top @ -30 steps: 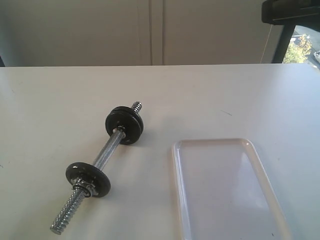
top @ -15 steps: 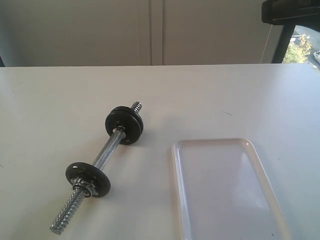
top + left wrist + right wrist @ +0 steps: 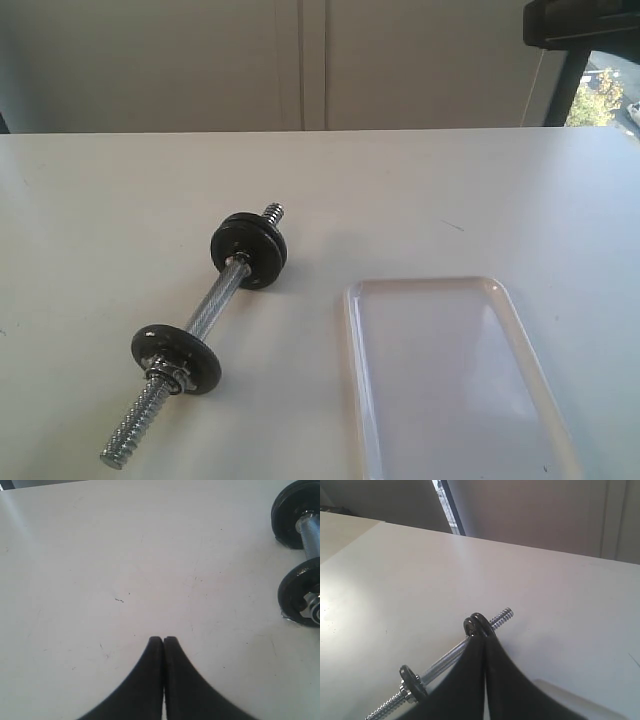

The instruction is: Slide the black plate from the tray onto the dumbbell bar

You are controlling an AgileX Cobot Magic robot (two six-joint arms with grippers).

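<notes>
— nothing has moved since the earlier frames: bar, discs and tray all lie just as they did a second ago.

— so where is the black plate [image 3: 256, 224]?

— on the dumbbell bar [image 3: 205, 315], at its far end. it is pressed flat against a second black disc [image 3: 262, 268], so the two read as one thick pair. a short threaded stub pokes out beyond them. i take the plate to be the one nearer the stub, though i cannot tell for sure.

— and the bar itself?

— it lies on the white table [image 3: 450, 200], slanting from near left to far right in the exterior view. toward the near end stands a lone black disc [image 3: 175, 358] with a silver nut [image 3: 172, 380] against its outer face. a long threaded end runs on past that.

— the tray?

— the tray [image 3: 450, 400] lies flat on the table to the right of the bar, apart from it. it is glossy white with a low rim.

— the grippers?

— on the left gripper [image 3: 163, 640] the black fingers are pressed together with nothing between them. it hangs over bare table, with the bar's discs off at the edge of its wrist view. the right gripper [image 3: 484, 636] is likewise closed tip to tip on nothing, raised above the table and looking toward the bar.
</notes>
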